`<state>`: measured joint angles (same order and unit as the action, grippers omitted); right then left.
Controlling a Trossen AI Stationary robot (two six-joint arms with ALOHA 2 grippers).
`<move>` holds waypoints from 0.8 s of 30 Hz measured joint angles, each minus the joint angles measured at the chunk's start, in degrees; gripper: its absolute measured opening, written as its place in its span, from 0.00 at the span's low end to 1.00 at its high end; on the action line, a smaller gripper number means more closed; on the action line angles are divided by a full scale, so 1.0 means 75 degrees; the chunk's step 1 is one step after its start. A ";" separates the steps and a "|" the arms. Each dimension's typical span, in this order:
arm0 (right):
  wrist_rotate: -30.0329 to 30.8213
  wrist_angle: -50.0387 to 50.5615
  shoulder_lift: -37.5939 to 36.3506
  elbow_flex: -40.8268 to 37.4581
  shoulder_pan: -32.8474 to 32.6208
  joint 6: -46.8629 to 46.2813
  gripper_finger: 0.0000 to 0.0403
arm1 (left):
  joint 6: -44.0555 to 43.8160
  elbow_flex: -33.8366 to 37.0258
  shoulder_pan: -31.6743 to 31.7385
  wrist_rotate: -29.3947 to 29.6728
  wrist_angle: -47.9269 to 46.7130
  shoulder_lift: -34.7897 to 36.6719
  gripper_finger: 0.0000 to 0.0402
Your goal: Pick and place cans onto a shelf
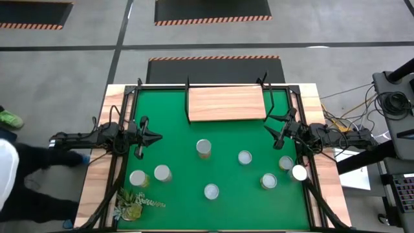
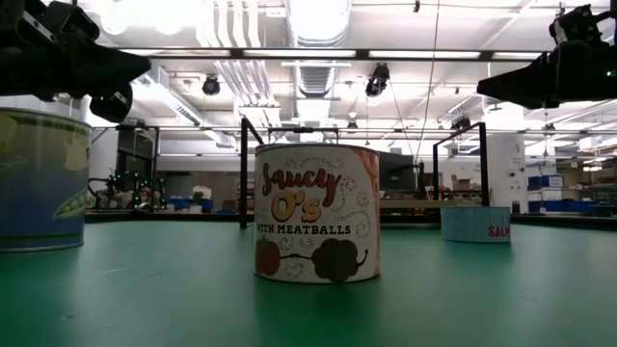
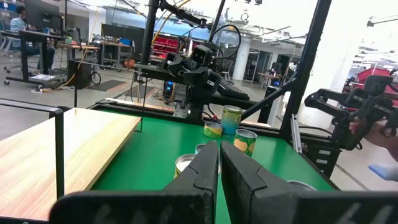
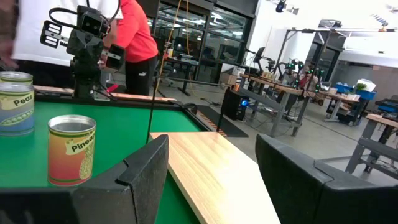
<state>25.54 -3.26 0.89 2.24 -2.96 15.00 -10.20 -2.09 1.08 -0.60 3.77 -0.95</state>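
Glossy cylindrical cans (image 1: 204,148), flat wooden shelf (image 1: 226,103)

Premises: an industrial robotics laboratory or test hall. The grey concrete floor (image 1: 77,58) carries black mats edged with orange-and-black hazard striping (image 1: 213,21). Exposed ducting (image 2: 313,39) and strip lighting run across the open ceiling. Far benches (image 4: 292,93) hold equipment, blue bins (image 2: 569,204) and cabling. A person at a desk (image 3: 22,22) works at a monitor in the background. The green-topped table (image 1: 226,175) sits within a black metal frame (image 3: 308,68) carrying two robot arms.
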 joint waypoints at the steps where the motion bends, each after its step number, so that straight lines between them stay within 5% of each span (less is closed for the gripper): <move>1: -0.0002 0.0002 0.0000 0.0000 -0.0002 0.0000 0.57 | 0.0000 0.0000 -0.0003 0.0003 0.0000 0.0002 0.00; 5: -0.0006 -0.0070 0.0001 0.0000 -0.0002 -0.0222 0.57 | 0.0113 0.0000 -0.0003 0.0004 0.0006 0.0000 0.00; 12: -0.0006 -0.0627 0.0000 0.0000 0.0000 -0.2493 0.57 | -0.0602 0.0000 -0.0001 0.0008 0.1532 -0.0008 0.00; 24: -0.0003 -0.1092 0.0003 0.0157 0.0000 -0.2879 0.57 | -0.1367 0.0000 -0.0003 0.0408 0.4800 -0.0072 0.00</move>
<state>25.52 -11.45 0.91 3.42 -2.96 -6.59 -20.45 -2.09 1.06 2.46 39.77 -1.49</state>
